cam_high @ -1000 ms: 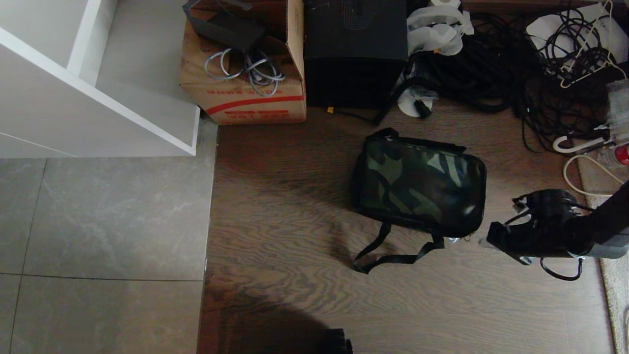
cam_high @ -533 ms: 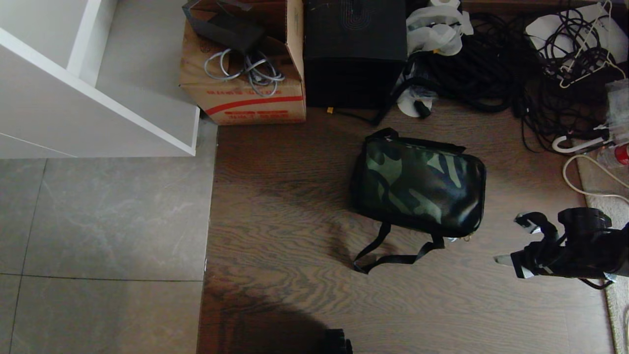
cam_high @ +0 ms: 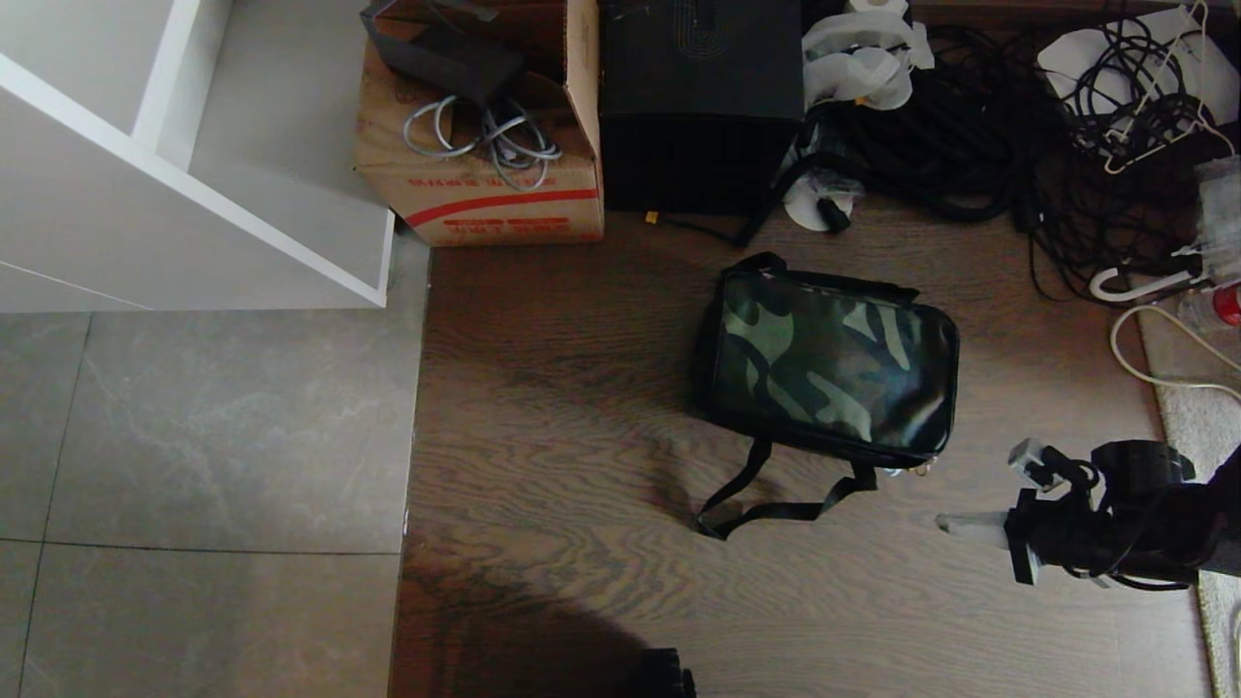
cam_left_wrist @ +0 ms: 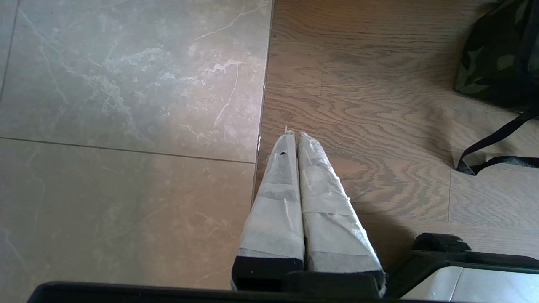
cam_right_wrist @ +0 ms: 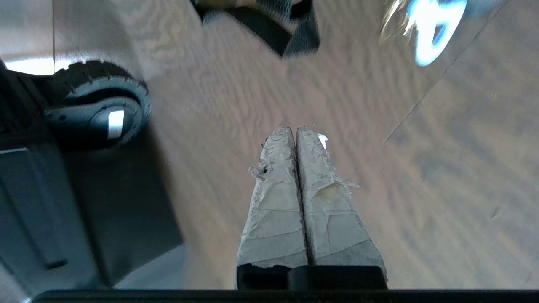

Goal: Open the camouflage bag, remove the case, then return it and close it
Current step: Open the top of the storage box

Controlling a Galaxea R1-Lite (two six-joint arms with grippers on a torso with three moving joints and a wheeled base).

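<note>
Boxy glossy camouflage bag (cam_high: 829,366) lies zipped on grained wood floor (cam_high: 582,407).

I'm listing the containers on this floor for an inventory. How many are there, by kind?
Camouflage bag, zipped shut: 1
Cardboard carton, open, cables inside: 1
Plain black box: 1
Total: 3

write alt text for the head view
A closed green-black-tan camouflage bag lies on a dark wood floor, its black strap trailing. The right gripper, shut and empty, hovers beside it.
</note>
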